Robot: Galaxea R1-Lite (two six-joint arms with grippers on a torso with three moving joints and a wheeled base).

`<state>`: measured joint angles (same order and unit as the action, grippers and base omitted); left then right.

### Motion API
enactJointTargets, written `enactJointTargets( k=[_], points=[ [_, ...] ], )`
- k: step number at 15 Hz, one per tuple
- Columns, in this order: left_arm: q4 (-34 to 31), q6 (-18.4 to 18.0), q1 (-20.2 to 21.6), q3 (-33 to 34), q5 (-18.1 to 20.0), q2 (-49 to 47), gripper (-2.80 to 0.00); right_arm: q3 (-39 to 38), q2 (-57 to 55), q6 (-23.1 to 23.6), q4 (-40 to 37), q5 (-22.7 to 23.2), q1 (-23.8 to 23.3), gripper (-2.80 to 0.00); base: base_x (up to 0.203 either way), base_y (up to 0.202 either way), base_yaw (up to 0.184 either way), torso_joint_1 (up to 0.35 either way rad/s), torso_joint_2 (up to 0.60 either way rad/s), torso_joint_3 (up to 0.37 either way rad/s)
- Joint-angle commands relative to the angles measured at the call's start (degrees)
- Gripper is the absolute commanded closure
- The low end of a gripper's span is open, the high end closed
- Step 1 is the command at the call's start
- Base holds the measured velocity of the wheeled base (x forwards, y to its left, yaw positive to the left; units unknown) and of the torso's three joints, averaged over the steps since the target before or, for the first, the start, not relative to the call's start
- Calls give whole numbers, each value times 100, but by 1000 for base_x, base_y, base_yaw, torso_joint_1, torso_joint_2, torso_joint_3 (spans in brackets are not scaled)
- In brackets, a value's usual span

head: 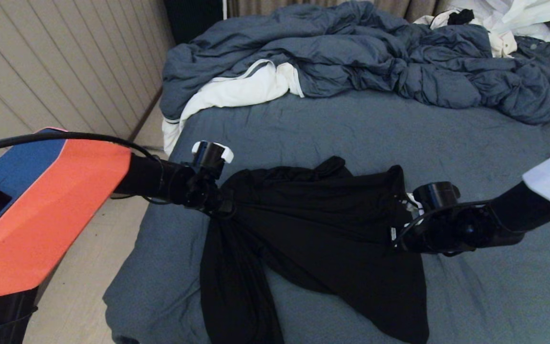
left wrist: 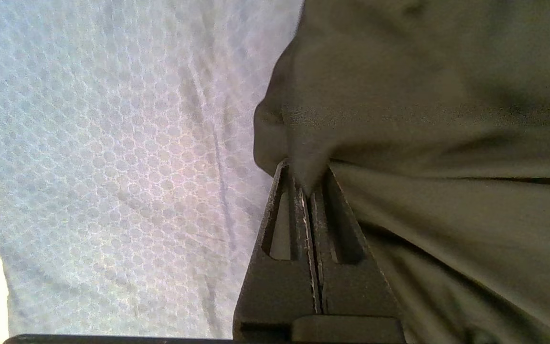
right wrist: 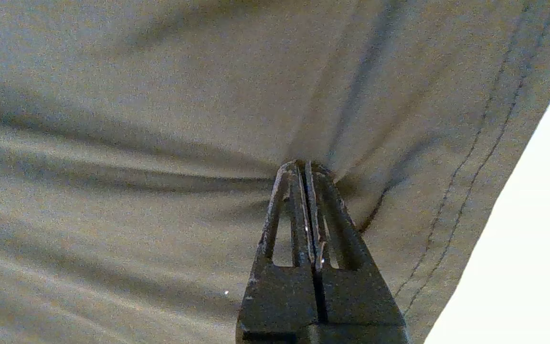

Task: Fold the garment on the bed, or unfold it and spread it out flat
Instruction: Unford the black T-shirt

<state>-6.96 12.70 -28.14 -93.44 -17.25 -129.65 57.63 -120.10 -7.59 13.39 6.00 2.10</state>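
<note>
The head camera looked forward and down over the bed point(head: 351, 134) from above. Each wrist camera sat just behind its hand, pressed close to the black shirt point(head: 313, 215), which all three views shared.

Garment point(head: 313, 224): lower drape cut off at the head view's 6 o'clock edge; printed face not visible. Duvet point(head: 361, 57) truncated at 12 and 3 o'clock.

Matt black knit garment point(head: 313, 215); honeycomb-textured bed point(head: 351, 134) sheet.
</note>
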Motion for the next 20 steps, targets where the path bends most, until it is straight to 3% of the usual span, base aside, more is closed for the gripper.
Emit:
enactJointTargets(
  k=[1,9,14,15,20],
  points=[
    [-7,31,-8,-5,-6,-183,0,-69,49,-1,-21,-2,15,0,0,0,0,0,0,0],
    [2,74,-10,28,-6,-289,0,-2042,1737,281,-44,38,-21,0,0,0,0,0,0,0],
    [2,83,-25,36,-6,-306,0,-3208,1944,598,-11,2,-42,0,0,0,0,0,0,0],
    [2,83,-25,36,-6,-306,0,-3343,1927,694,8,-1,-120,-280,0,0,0,0,0,0],
    [2,83,-25,54,-6,-333,0,-3383,1393,893,137,-11,-186,-280,0,0,0,0,0,0]
  ],
)
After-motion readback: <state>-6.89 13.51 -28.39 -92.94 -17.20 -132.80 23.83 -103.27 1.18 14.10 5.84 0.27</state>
